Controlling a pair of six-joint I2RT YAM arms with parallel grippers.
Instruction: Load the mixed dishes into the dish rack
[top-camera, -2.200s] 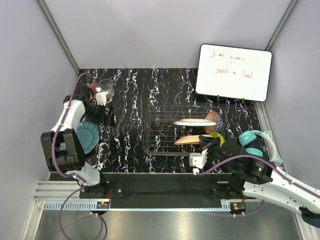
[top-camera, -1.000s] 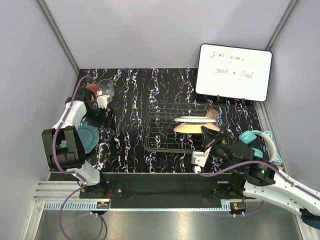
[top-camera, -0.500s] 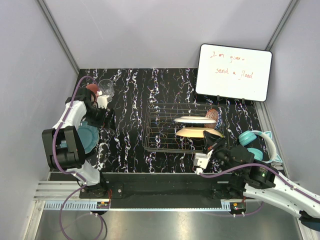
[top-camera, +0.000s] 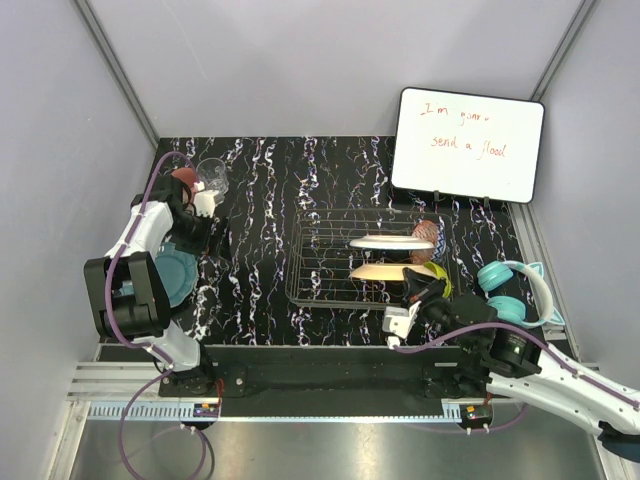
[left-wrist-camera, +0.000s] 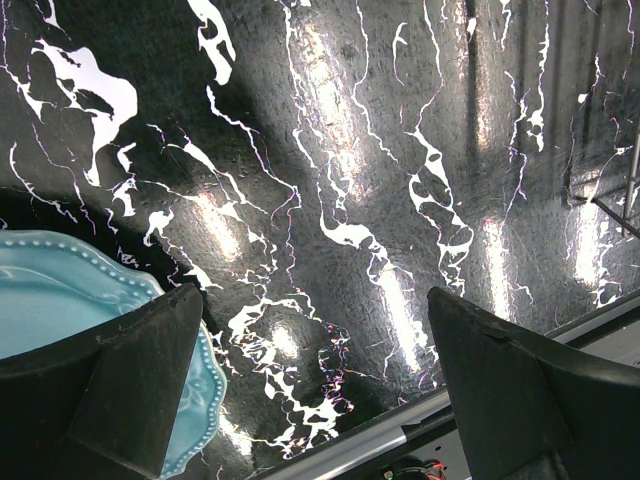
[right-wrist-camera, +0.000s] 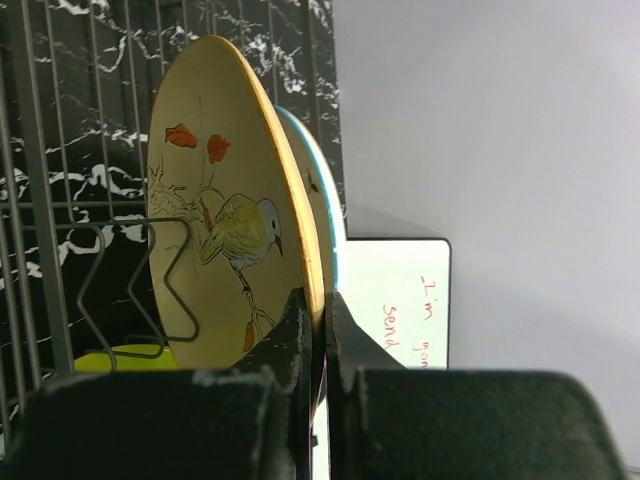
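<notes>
Centrally, the dish rack (top-camera: 330, 262) of thin dark wire sits on the black, white-veined surface (top-camera: 260, 190). Inside its right half the peach bird-pattern plate (right-wrist-camera: 230, 240) stands on edge, with its painted face toward the rack's near side. The right tool (right-wrist-camera: 314, 310) is clamped on this plate's rim from the near side, one finger against each face. Just beyond it, on the far side, the white plate with red watermelon marks (top-camera: 390, 243) stands nearly parallel; from the right wrist only a thin sliver shows past the peach rim. The red-white patterned bowl (top-camera: 426, 233) lies at the rack's far right corner. The lime-green bowl (top-camera: 441, 279) shows at the near right corner; whether it lies within the wires cannot be told. Right of the rack are teal curved objects (top-camera: 505, 285). Behind the rack's right end stands a whiteboard (top-camera: 468, 143) with red writing. Well to the rack's left lie the teal plate (top-camera: 178, 272), the pink mug (top-camera: 185, 180) and the clear glass (top-camera: 212, 172). Over that side the left tool (left-wrist-camera: 320, 330) hangs above the bare surface beside the teal plate, fingers spread wide apart around nothing.
</notes>
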